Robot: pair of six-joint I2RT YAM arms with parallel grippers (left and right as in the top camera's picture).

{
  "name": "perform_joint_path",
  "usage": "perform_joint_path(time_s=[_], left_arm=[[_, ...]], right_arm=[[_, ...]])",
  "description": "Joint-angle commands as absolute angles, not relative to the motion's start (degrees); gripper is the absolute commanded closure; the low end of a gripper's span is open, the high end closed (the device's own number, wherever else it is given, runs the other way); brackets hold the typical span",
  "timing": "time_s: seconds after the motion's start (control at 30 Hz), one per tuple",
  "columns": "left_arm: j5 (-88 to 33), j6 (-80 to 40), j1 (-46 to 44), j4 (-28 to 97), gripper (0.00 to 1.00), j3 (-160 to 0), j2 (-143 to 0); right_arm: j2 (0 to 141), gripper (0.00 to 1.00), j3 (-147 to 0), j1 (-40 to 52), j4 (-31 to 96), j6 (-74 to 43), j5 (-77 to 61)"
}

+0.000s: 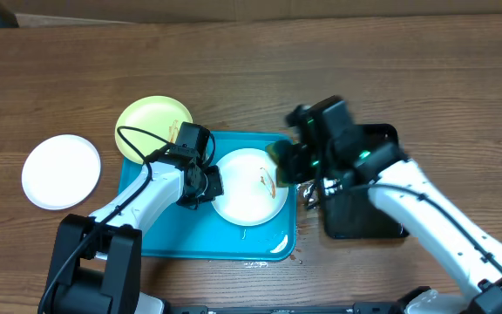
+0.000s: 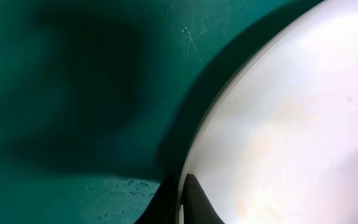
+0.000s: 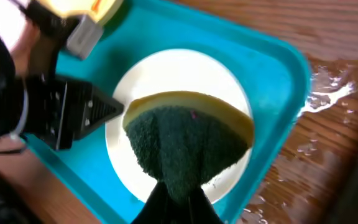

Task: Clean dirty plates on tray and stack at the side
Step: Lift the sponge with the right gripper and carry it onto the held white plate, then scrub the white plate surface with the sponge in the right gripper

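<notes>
A white plate (image 1: 244,194) with a brown smear lies on the turquoise tray (image 1: 164,234). My left gripper (image 1: 206,180) is shut on its left rim; in the left wrist view the fingers (image 2: 182,202) straddle the plate's edge (image 2: 291,124) over the tray floor (image 2: 73,93). My right gripper (image 1: 288,162) is shut on a green-and-yellow sponge (image 3: 185,137), held well above the plate (image 3: 166,74) near its right side; its fingers (image 3: 179,199) show at the bottom. A pale yellow-green plate (image 1: 151,124) lies at the tray's far left corner. A second white plate (image 1: 61,171) lies on the table at the left.
A black tray (image 1: 364,218) sits right of the turquoise tray, under my right arm. Water is splashed on the wood by the tray's right rim (image 3: 328,93). My left gripper (image 3: 95,111) shows at the left of the right wrist view.
</notes>
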State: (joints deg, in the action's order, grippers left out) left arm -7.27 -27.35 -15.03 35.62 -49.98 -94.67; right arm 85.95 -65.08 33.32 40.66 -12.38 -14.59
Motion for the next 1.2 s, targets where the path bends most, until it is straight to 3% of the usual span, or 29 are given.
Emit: perform_joint_path(time_s=[0.0, 0.37, 0.9, 1.0, 1.17], left_arm=[[-6.0, -28.3, -15.5, 35.6, 0.95, -49.8, -95.5], [-6.0, -28.3, -15.5, 35.8, 0.96, -49.8, -95.5], [-6.0, -28.3, -15.5, 35.9, 0.96, -49.7, -95.5], [-6.0, -28.3, -15.5, 35.9, 0.96, -49.7, -95.5], [-6.0, -28.3, -15.5, 35.9, 0.96, -49.7, -95.5]], right_arm=[[87.9, 0.96, -63.4, 38.2, 39.4, -11.9, 0.1], [98.4, 0.96, -63.2, 46.9, 30.8, -9.8, 16.5], [103.2, 0.96, -63.0, 47.0, 30.7, -10.0, 16.9], [103.2, 0.65, -63.0, 47.0, 30.7, -10.0, 16.9], [103.2, 0.62, -63.0, 47.0, 30.7, -10.3, 16.9]])
